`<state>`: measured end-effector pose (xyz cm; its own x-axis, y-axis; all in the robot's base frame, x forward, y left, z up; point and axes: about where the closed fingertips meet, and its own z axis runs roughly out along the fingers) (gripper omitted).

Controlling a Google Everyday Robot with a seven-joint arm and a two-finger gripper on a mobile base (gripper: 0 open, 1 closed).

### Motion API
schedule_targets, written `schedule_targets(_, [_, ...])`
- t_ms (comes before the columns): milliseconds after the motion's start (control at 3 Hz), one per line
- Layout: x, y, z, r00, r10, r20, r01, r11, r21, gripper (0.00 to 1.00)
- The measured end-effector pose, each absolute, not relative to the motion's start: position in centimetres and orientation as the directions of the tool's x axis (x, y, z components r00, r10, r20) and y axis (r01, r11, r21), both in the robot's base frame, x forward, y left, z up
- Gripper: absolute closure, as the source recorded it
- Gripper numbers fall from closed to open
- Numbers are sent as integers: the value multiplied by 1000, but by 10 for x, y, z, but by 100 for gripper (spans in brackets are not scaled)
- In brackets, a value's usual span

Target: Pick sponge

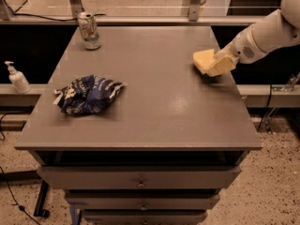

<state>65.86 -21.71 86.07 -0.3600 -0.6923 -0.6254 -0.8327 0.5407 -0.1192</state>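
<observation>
My hand (217, 64) reaches in from the right of the frame and is closed on the sponge (202, 60), which sits tilted by the surface's (154, 111) right edge with a shadow under it. Nothing crowds it: the crumpled blue snack bag (86, 95) lies well apart at left, the soda can (89, 30) stands upper left, and a pump bottle (18, 78) stands off the surface at far left

The scene is viewed by a single camera set fairly near, raised before the drawer side of the counter (154, 111) and tilted down, so that its whole top is taken in; the hand (217, 64) is seen above the right edge.
</observation>
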Motion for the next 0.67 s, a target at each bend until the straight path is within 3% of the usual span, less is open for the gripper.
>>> schedule_targets(333, [649, -206, 878, -331, -682, -652, -854, 510, -101, 100])
schedule_targets(667, [632, -186, 909, -273, -664, -697, -895, 440, -69, 100])
